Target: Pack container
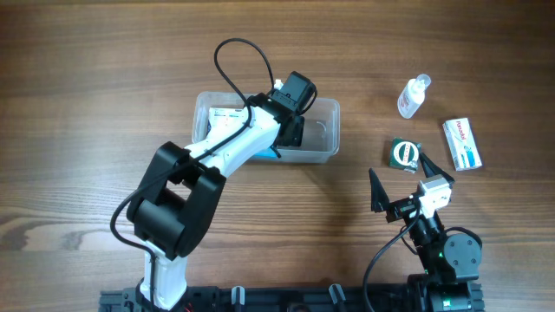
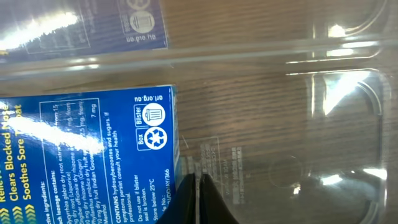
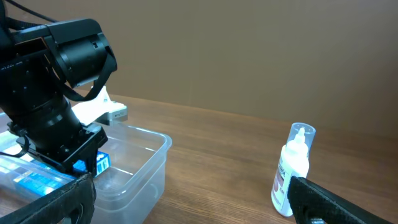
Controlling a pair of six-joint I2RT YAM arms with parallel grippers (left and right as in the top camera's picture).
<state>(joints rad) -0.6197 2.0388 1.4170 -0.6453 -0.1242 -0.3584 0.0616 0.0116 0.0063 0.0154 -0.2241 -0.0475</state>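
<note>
as the overhead shows you, the container (image 1: pixel 323 132) sits mid-table (image 1: pixel 87 69), its long axis running left to right. your left gripper (image 2: pixel 198 200) is inside it, fingers pressed together with nothing between them, just beside a blue box (image 2: pixel 93 155). your right gripper (image 1: pixel 404 178) is spread wide and holds nothing. count one container, at least one blue box inside, one bottle (image 1: pixel 414 95), one white box (image 1: pixel 462 143), one tape roll (image 1: pixel 404 154).

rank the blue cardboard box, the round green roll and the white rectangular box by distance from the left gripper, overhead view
1. Blue cardboard box: beside the left gripper, inside the clear plastic container.
2. Round green roll: right of the container.
3. White rectangular box: farthest right.
</note>
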